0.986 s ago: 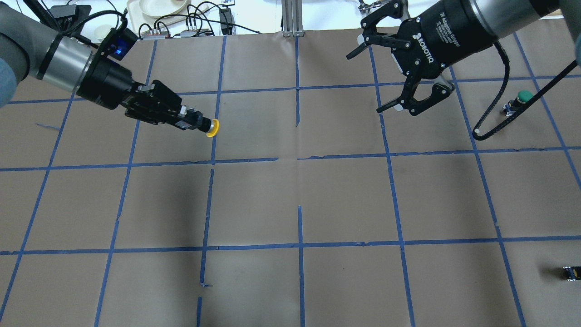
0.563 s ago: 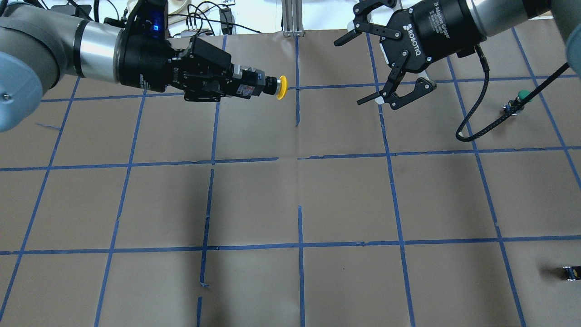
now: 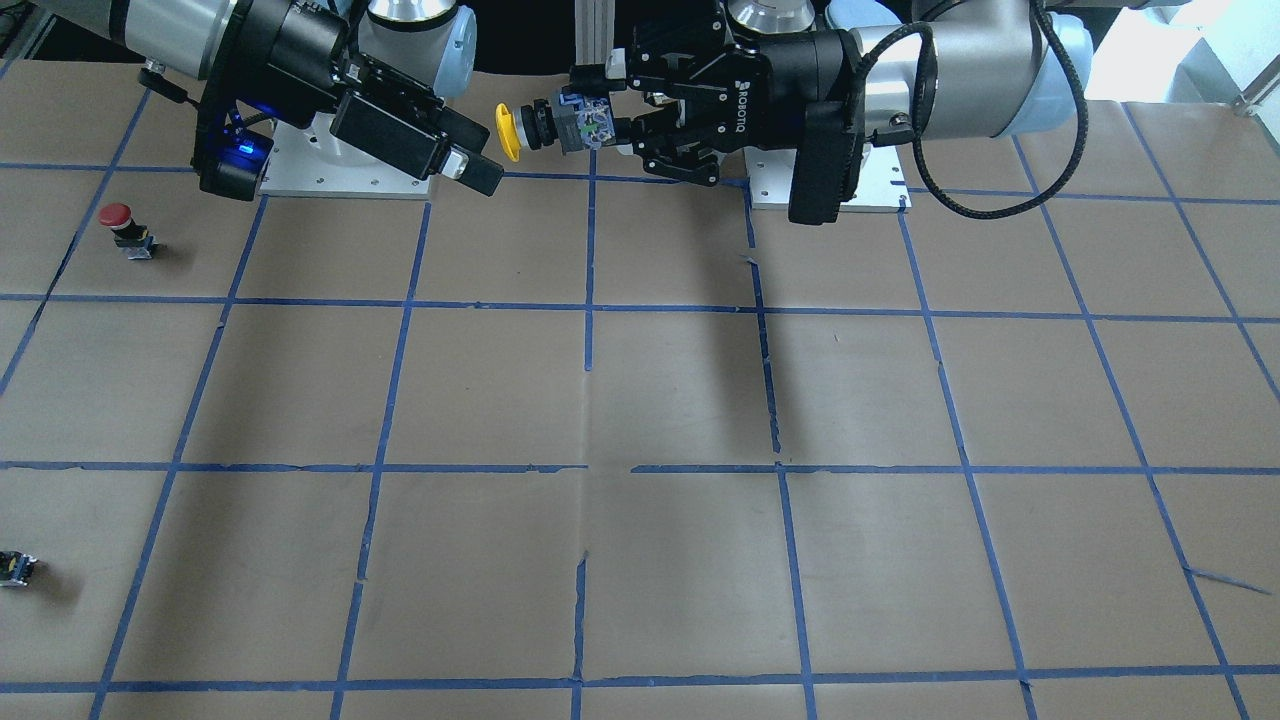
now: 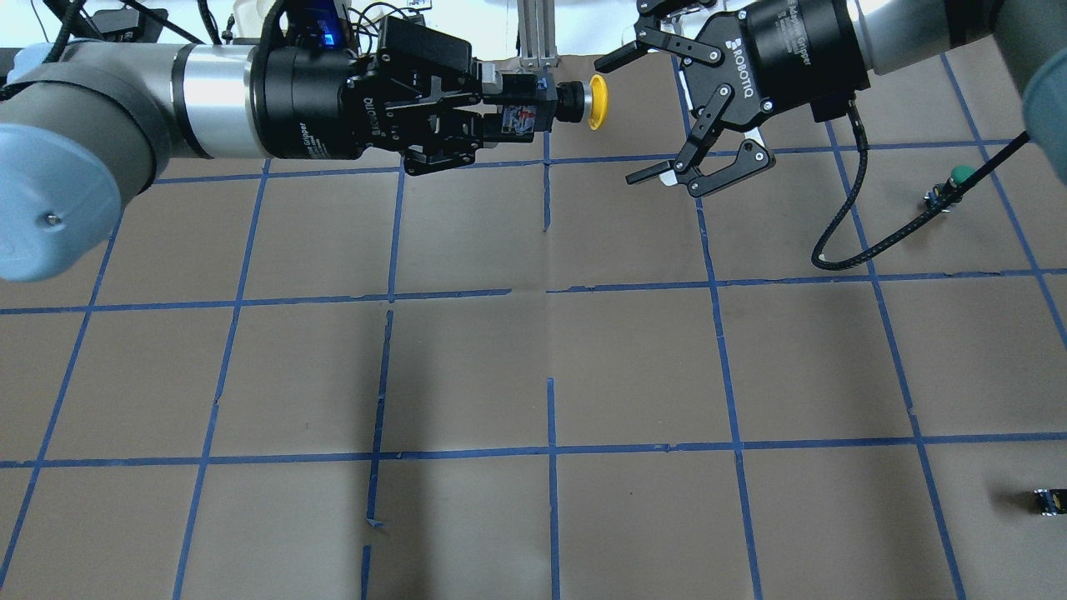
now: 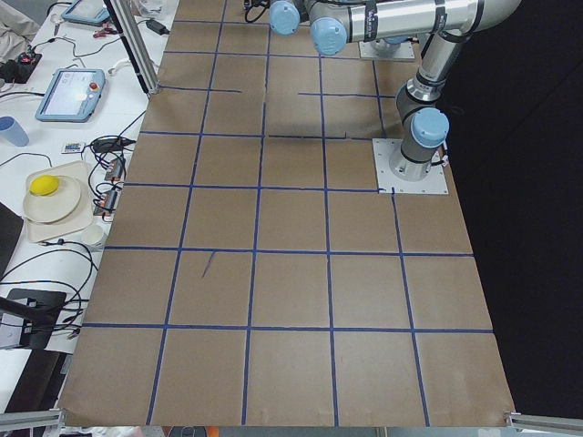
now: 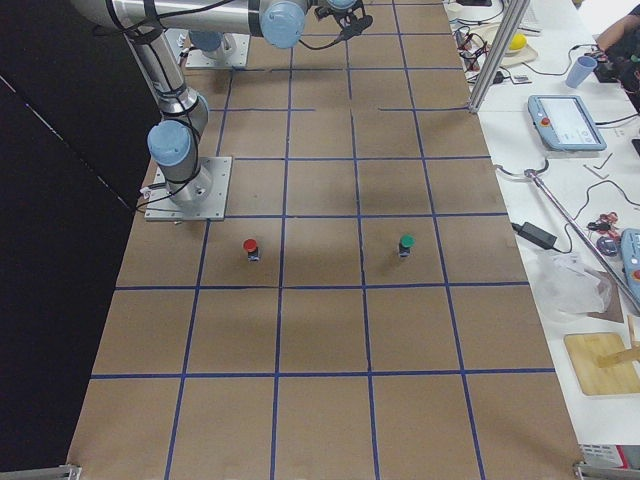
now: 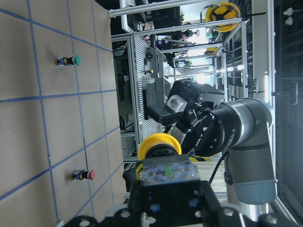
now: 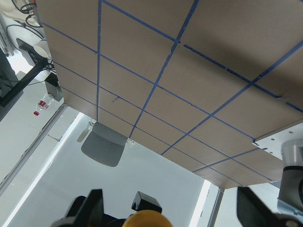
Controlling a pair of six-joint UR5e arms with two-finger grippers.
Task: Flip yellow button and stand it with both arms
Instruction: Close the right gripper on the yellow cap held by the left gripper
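Brown paper table [image 4: 633, 367] gridded with blue tape [image 4: 667, 447]. On the right, two buttons stand caps up, one square between them: red button [image 6: 250, 248] near, green button [image 6: 405, 244] farther out. Past the far edge, at the left: plate [image 5: 64, 206] holding a yellow lump [image 5: 44, 187], tablet [image 5: 71, 95], blue cup [image 5: 9, 130].

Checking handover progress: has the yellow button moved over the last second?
Yes. Held in the left hand, the yellow button crossed the centre tape line from left to right, moving up the view.
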